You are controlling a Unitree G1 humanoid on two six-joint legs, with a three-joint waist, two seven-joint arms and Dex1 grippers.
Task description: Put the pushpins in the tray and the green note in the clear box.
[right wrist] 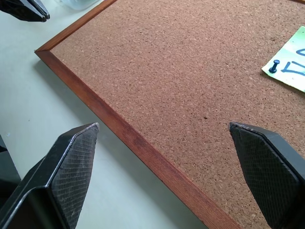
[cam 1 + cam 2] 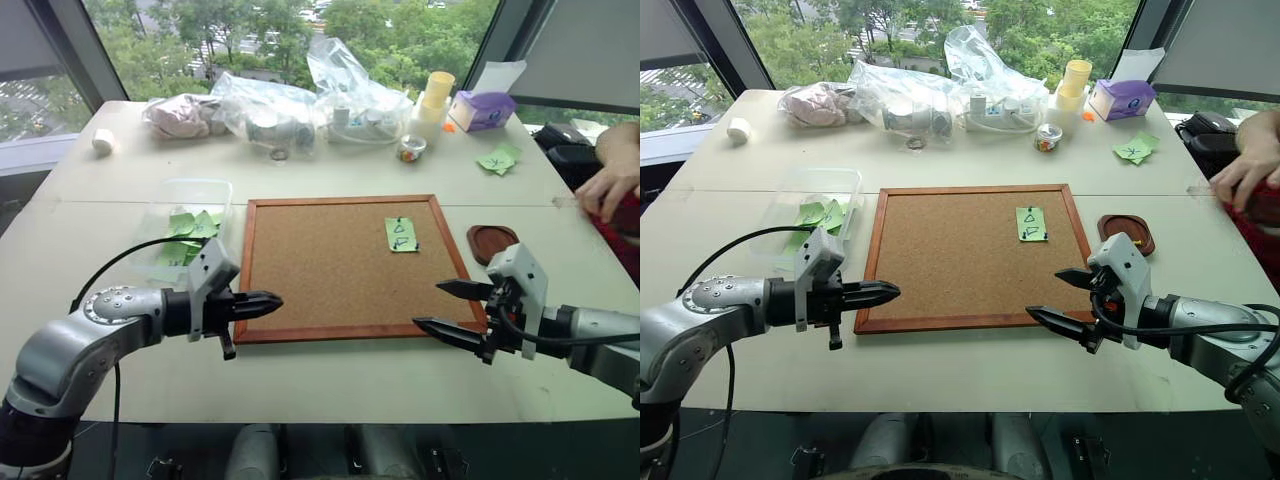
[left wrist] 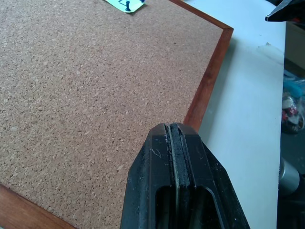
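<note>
A pale table by a window carries a wood-framed corkboard [image 2: 345, 265]. The light-green paper note [image 2: 401, 235] with drawn marks is pinned there by tiny dark pushpins [image 1: 273, 66], stiff and small, best pinched by their heads; the note is flimsy. The left gripper [image 2: 262, 303] is closed and empty, the right gripper [image 2: 452, 308] spread wide. The dark wooden tray [image 2: 492, 241] sits just right of the board, the clear plastic box [image 2: 186, 215] left.

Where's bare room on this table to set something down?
Bare table runs along the near edge, below the corkboard, between the shut left gripper and open right gripper. The far-left corner past the clear box holds a small white object. The far edge is crowded with bags; a person's hand sits far right.
</note>
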